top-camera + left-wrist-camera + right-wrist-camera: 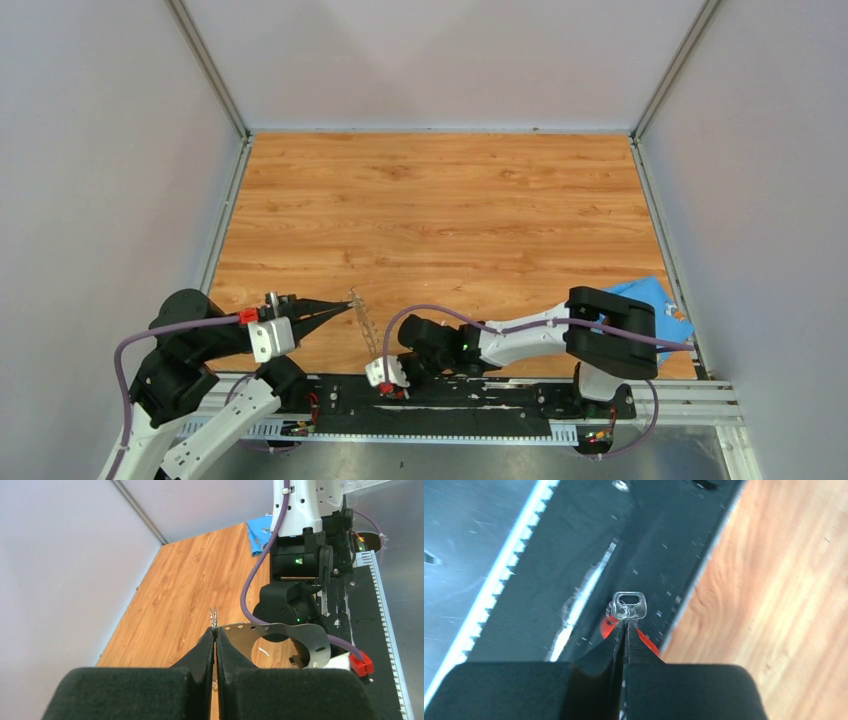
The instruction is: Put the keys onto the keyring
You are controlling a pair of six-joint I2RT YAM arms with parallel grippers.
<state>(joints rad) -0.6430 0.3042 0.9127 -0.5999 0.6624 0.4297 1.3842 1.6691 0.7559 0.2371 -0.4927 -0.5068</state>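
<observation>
Keyring is pinched at its rim by the left tool. Just nearward of the keyring, the clear-headed key is clamped in the right tool (above the black rail).

Bright, even light, soft shadows on the tabletop; right wrist view blurs at 3 o'clock, glare at 9 o'clock.

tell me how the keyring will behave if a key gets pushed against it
The keyring looks like a thin clear plastic band, so it would probably flex rather than stay rigid. The left gripper pinches only one edge, so a push may swivel it. Bare plastic, likely slippery.
</observation>
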